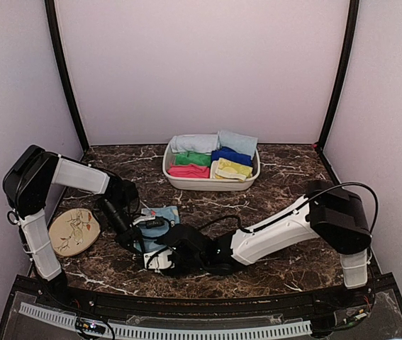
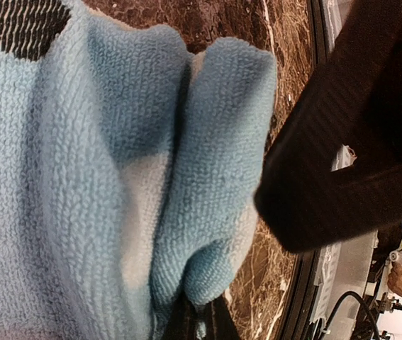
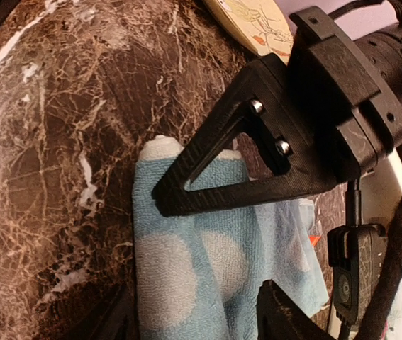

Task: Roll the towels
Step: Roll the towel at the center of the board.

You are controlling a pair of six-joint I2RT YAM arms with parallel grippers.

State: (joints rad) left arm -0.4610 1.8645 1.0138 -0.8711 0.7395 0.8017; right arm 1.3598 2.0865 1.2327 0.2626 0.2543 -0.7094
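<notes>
— Where is the towel (image 3: 179, 262) sitting?

— It's lying half rolled on the table (image 3: 52, 142), right between the fingers (image 3: 282, 312) of the right gripper (image 3: 197, 315). Those fingers are standing spread, one on each side of the roll. I can't tell whether they're touching the cloth.

— And the other arm?

— The left gripper (image 3: 169, 197) is lying across the roll just ahead of those fingers, with its own fingers pressed together. In its own camera a bunched fold is running straight into them, so I'm judging it's pinching the towel.

— So what's worrying you?

— They're crowding each other. If the right fingers squeeze while the left one is lying over the roll, they're risking a knock against it, or catching only the outer layer. Then the core is going to slacken.

— Anything else?

— A loose, paler flap is trailing out past the far right finger. If it's left outside the grip, it's likely to drag and pull the roll open. And if the left lets go before the right is holding firmly, the soft cloth is probably going to spring back flat.

— What about the plate (image 1: 74, 231)?

— It's sitting out beyond the left gripper, apart from the towel. Only a wide swing is going to trouble it.
</notes>
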